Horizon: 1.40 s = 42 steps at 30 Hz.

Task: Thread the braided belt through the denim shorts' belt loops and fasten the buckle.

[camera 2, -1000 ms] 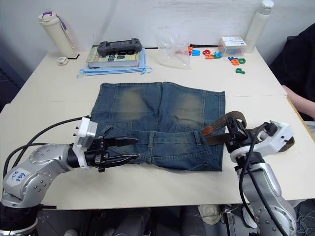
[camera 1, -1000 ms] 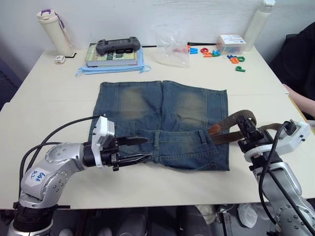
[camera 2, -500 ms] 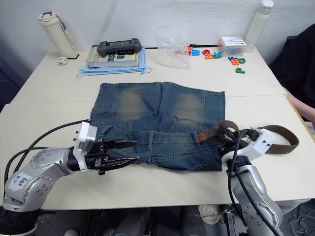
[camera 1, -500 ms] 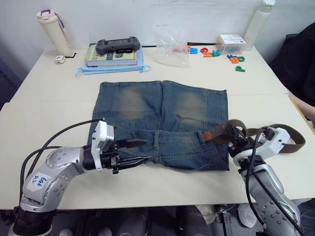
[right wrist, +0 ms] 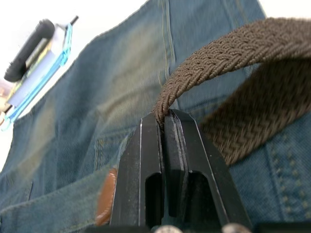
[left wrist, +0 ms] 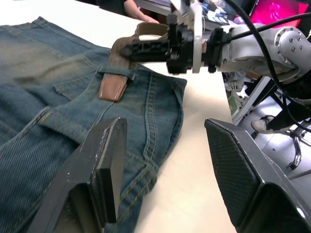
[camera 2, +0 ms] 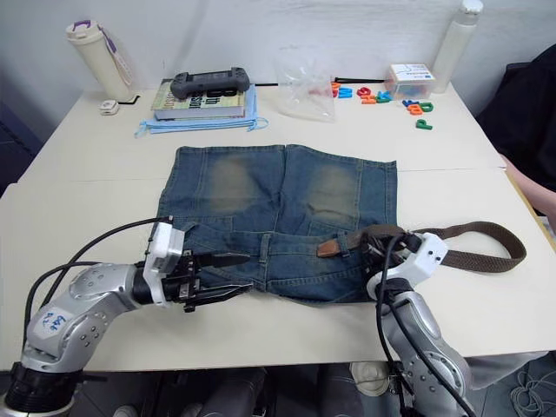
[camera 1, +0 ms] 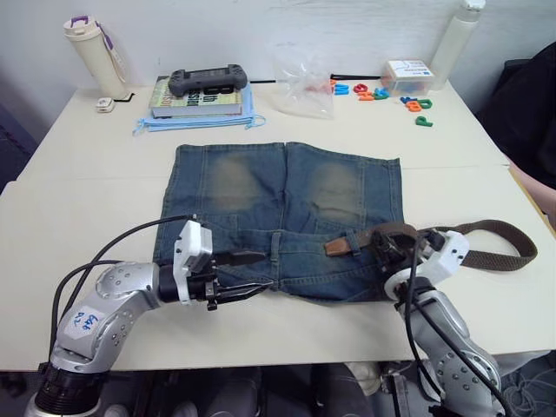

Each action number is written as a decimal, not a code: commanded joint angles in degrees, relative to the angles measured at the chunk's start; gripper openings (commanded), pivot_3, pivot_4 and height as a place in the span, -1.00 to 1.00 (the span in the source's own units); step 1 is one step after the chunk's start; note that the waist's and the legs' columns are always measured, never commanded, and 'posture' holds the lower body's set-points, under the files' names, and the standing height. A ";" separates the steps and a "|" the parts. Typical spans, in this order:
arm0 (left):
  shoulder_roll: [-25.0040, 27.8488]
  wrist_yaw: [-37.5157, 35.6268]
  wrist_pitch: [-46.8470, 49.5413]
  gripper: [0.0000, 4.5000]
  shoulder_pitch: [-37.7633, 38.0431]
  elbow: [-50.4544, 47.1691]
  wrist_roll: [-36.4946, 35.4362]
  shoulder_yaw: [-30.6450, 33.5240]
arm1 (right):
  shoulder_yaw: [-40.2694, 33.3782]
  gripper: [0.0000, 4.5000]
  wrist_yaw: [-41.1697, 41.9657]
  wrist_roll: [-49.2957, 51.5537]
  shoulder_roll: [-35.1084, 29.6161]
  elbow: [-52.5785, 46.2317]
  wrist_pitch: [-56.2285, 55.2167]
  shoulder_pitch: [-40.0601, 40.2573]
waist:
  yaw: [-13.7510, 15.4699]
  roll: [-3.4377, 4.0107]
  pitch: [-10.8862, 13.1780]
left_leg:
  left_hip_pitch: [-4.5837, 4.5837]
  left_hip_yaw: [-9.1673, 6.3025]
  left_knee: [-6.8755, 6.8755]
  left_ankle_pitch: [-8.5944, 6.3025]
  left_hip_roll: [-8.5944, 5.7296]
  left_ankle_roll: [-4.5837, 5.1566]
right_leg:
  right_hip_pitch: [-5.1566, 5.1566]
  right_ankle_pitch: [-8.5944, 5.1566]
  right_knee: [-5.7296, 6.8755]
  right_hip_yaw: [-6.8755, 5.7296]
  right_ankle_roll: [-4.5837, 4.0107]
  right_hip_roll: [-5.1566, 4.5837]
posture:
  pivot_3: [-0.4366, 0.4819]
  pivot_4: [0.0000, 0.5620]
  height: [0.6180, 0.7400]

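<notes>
Brown braid is clamped between your right gripper's fingers, which are closed on the belt a little behind its tan tip. Over the last second that gripper has pushed in along the waistband of the shorts, and the tip has travelled with it: a second ago it sat near the shorts' outer edge, and now it lies ahead of the fingers, past a belt loop and pointing toward your left gripper. In the left wrist view the strap runs under that loop with the tip showing beyond it, so I judge the first loop threaded.

Behind the right gripper the rest of the belt has been drawn out into a long open curve on the table, well clear of the cloth; I cannot make out the buckle.

Your left gripper has crept closer to the shorts. Its fingers are partly open, holding nothing, the nearer one just over the denim at the waistband's lower edge. The tip is still well ahead of it, with another loop between them.

What this means: feeding has begun, but most of the loops remain and fastening is a long way off. Your right grip is now close to the threaded loop, so it will probably need to let go and take hold further back.
</notes>
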 commanded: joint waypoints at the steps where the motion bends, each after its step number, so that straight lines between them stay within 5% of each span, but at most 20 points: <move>1: -1.61 1.47 -0.96 0.27 -2.17 0.19 1.49 -2.02 | 0.29 -1.00 -1.13 0.75 0.94 -0.07 2.35 -0.78 | -0.03 0.00 0.00 | -0.01 0.00 0.01 0.00 0.00 0.00 | 0.00 0.00 0.01 -0.01 0.00 0.00 | -0.05 -0.47 -0.32; 13: -12.92 11.92 -9.01 0.27 -17.67 11.90 21.87 -17.21 | -2.15 -1.00 -1.32 9.23 5.17 2.45 4.68 -1.09 | -0.24 -0.04 -0.02 | 0.01 0.01 0.00 0.02 0.00 -0.04 | 0.00 0.01 0.04 -0.01 0.02 0.03 | -0.05 -0.47 -0.32; 18: -13.81 13.96 -17.10 0.27 -20.82 18.56 30.15 -19.33 | -3.69 -1.00 -1.85 15.80 6.62 3.35 4.18 -1.44 | -0.60 -0.05 -0.03 | 0.04 0.02 0.00 0.04 0.02 -0.08 | -0.02 0.01 0.09 0.01 0.02 0.05 | -0.05 -0.47 -0.32; 33: -11.48 3.40 -35.91 0.27 -22.18 30.77 30.88 -15.83 | -4.18 -1.00 -5.27 25.70 9.00 8.90 2.88 -3.06 | -1.69 -0.22 -0.13 | 0.09 0.00 0.00 0.07 0.08 -0.12 | -0.04 0.01 0.22 0.01 0.00 0.10 | -0.05 -0.47 -0.32; 42: -13.77 4.61 -45.16 0.27 -23.97 36.97 36.51 -17.70 | -3.17 -1.00 -5.08 23.48 9.58 8.70 2.44 -2.65 | -1.64 -0.32 -0.19 | 0.11 0.00 0.01 0.06 0.09 -0.11 | -0.03 0.02 0.23 0.02 -0.01 0.12 | -0.05 -0.47 -0.32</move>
